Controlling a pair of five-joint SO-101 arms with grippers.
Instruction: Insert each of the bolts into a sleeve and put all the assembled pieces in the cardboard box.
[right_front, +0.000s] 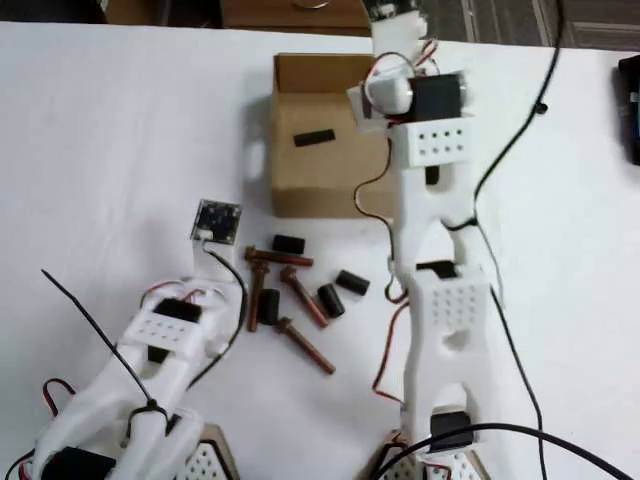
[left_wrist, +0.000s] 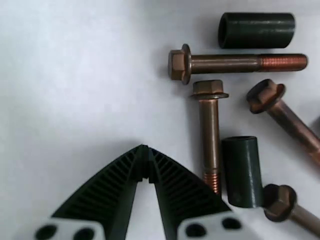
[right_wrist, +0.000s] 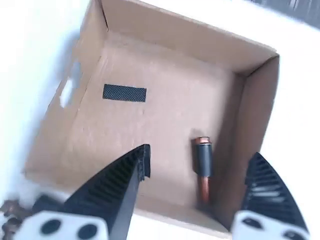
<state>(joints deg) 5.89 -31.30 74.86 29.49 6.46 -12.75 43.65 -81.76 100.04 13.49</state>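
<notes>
Cardboard box (right_wrist: 190, 42) holds sleeved bolt (right_wrist: 203, 162); right claw (right_wrist: 201, 154) spread.

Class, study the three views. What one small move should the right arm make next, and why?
Probably raise the right gripper away from the cardboard box and swing it toward the loose bolts and sleeves on the table. Its jaws stand open and empty, one assembled piece lies on the box floor, and four bolts wait unsleeved.
</notes>
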